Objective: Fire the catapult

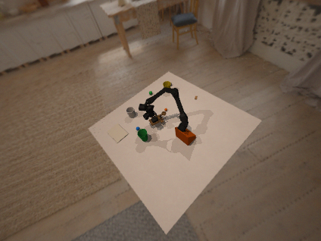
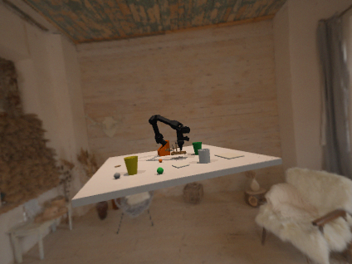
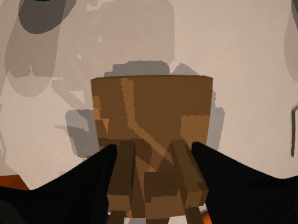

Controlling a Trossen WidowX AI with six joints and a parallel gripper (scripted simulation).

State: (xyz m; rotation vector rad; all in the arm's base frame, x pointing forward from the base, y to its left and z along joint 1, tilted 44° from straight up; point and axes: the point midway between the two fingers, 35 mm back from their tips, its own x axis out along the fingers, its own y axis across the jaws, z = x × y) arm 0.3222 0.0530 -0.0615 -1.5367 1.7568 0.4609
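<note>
Claw [image 1: 154, 118] [image 2: 180, 149] [image 3: 154, 149] is pinching the catapult [image 1: 160, 120] [image 2: 178, 153] [image 3: 152, 100] by its two wooden uprights, one finger against each outer side. In the exterior view we see the catapult's shadow below it, so it looks raised slightly off the desk [image 1: 166, 182] [image 2: 249, 163] [image 3: 250, 75].

Top view gives us the blue ball [image 1: 138, 128], just beside the green cup [image 1: 142, 135] [image 2: 197, 148]. Exterior shows the gray ball [image 2: 116, 175] clearly, left of the yellow cup [image 2: 131, 165] [image 1: 166, 84], plus a small thin-outlined square [image 2: 180, 166] on the near side. Wrist view shows the catapult's flat board close up and a corner of the orange base [image 3: 12, 181] [image 1: 185, 136] [image 2: 164, 148].

Containers: white mug [image 1: 131, 112] [image 2: 203, 156] reads gray to us, upright, left of the catapult in top view. Green and yellow cups upright too. Insides too small and dark for us to tell contents.

Orange ball [image 1: 166, 109] [image 2: 160, 160] is on the desk near the catapult, apart from it. Green ball [image 1: 151, 92] [image 2: 160, 170] lies farther off, between mug and yellow cup in top view. We can't tell which ball is the one to load.
</note>
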